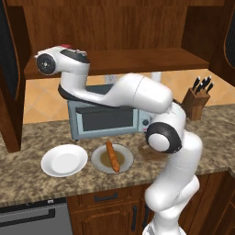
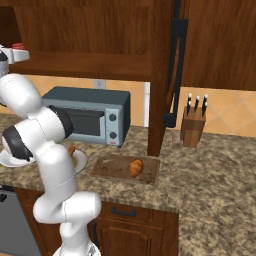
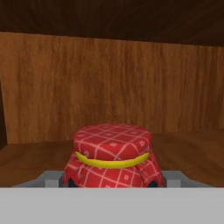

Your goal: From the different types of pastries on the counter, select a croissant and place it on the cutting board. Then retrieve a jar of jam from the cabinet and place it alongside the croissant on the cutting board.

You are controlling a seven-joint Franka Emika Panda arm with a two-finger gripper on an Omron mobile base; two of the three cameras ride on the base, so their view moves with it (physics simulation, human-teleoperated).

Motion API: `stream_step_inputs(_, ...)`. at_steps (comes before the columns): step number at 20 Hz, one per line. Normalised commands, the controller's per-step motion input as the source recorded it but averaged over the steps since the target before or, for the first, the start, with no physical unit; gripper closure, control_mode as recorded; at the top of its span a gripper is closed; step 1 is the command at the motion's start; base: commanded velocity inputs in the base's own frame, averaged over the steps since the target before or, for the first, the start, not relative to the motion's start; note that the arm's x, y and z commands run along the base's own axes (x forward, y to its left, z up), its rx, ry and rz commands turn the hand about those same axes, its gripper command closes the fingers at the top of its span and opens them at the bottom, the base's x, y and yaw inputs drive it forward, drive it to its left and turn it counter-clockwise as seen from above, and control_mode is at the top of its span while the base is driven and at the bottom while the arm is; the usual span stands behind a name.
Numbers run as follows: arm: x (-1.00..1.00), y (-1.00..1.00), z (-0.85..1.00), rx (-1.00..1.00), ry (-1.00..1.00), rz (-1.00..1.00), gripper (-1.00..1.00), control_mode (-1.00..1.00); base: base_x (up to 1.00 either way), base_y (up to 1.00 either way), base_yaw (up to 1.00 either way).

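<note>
Jar of jam (image 3: 112, 156) sat on the cabinet (image 1: 114, 27) shelf, right at the hand cam, red checked cloth lid w/ yellow band toward the lens. It stood so close because the gripper (image 1: 69, 48) had reached in at shelf height to take it; a bit of red showed just past the hand in both base views. Dark tips sat low at either side of the jar, but whether the fingers were pressed on it or just apart around it — couldn't tell.

Croissant (image 2: 135, 167) lay on the cutting board (image 2: 112, 167), toward its right end, so first half looked done & the board's left part was free for the jar. Baguette stick (image 1: 112, 156) was left on its plate (image 1: 98, 160) by the toaster oven (image 1: 105, 117).
</note>
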Motion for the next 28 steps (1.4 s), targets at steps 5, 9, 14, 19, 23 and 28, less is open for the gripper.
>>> stream_step_inputs(5,-0.13,-0.64,0.00,0.00,0.00,-0.08,1.00,-1.00,0.00,0.00,0.00)
stream_step_inputs(9,-0.19,-0.59,0.01,0.00,-0.03,-0.06,1.00,-1.00,0.00,0.00,0.00)
stream_step_inputs(14,-0.32,-0.55,0.04,0.00,-0.04,-0.07,1.00,-1.00,0.00,0.00,0.00)
stream_step_inputs(19,-0.43,-0.57,0.04,0.00,-0.06,-0.08,1.00,-1.00,0.00,0.00,0.00)
stream_step_inputs(23,-0.45,-0.55,0.03,0.00,-0.04,-0.09,1.00,-1.00,0.00,0.00,0.00)
stream_step_inputs(28,-0.43,-0.48,0.00,0.00,-0.02,-0.08,1.00,-1.00,0.00,0.00,0.00)
